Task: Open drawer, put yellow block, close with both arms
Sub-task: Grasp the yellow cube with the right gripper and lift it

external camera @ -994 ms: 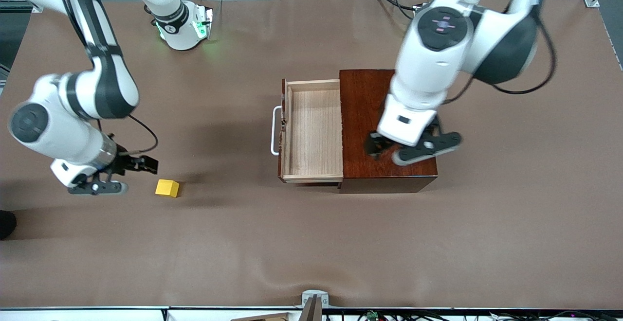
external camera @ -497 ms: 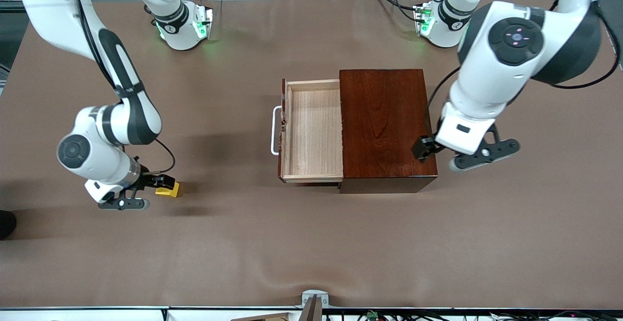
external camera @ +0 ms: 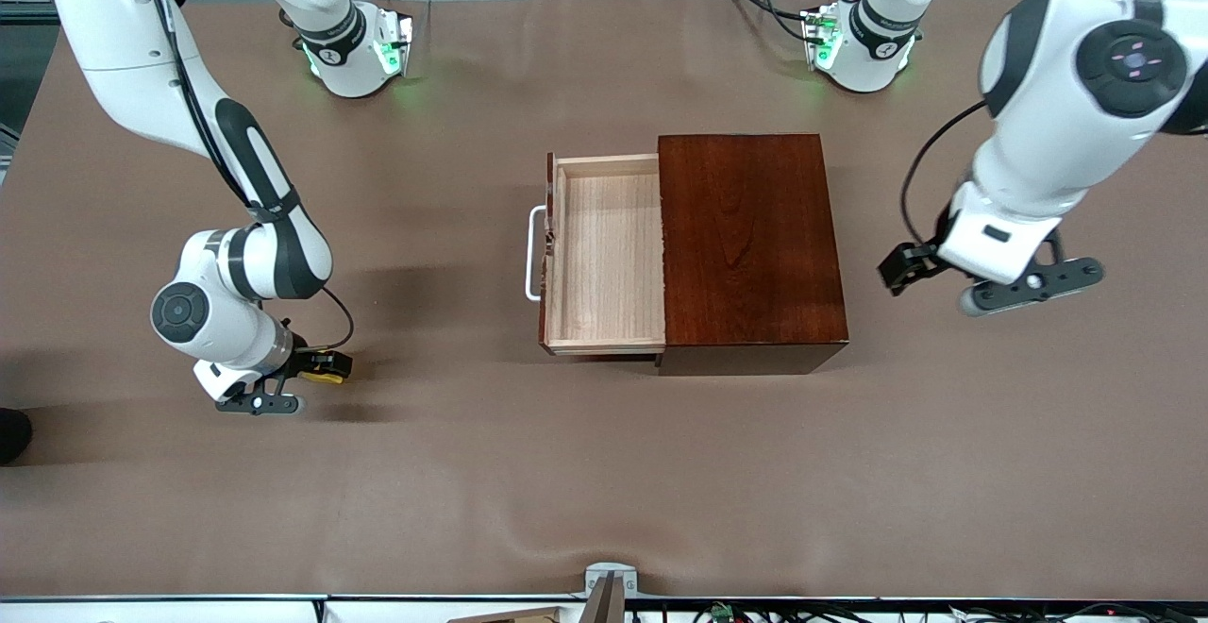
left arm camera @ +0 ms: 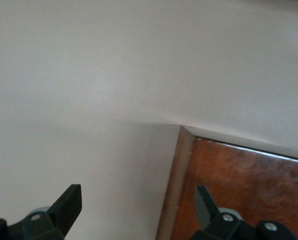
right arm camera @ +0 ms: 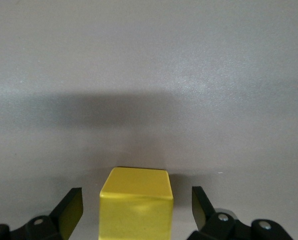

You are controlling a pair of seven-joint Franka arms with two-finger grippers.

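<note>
The yellow block [external camera: 328, 378] rests on the brown table cover toward the right arm's end, nearer the front camera than the drawer. My right gripper [external camera: 313, 379] is low around it and open. In the right wrist view the block [right arm camera: 136, 187] sits between the two fingers [right arm camera: 69, 212] with a gap on each side. The drawer [external camera: 609, 255] stands pulled out of the dark wooden box [external camera: 750, 245], its pale tray bare and its white handle [external camera: 533, 255] facing the right arm's end. My left gripper [external camera: 944, 288] hangs open and holds nothing, over the table beside the box at the left arm's end.
The left wrist view shows the box's top edge [left arm camera: 238, 190] and table cover between the open left gripper [left arm camera: 139, 205]. Both green-lit bases [external camera: 363, 47] stand along the edge farthest from the front camera. Brown cover stretches nearer the front camera.
My right gripper has moved over to the yellow block and come down around it. My left arm has swung away from over the box toward its own end of the table.
</note>
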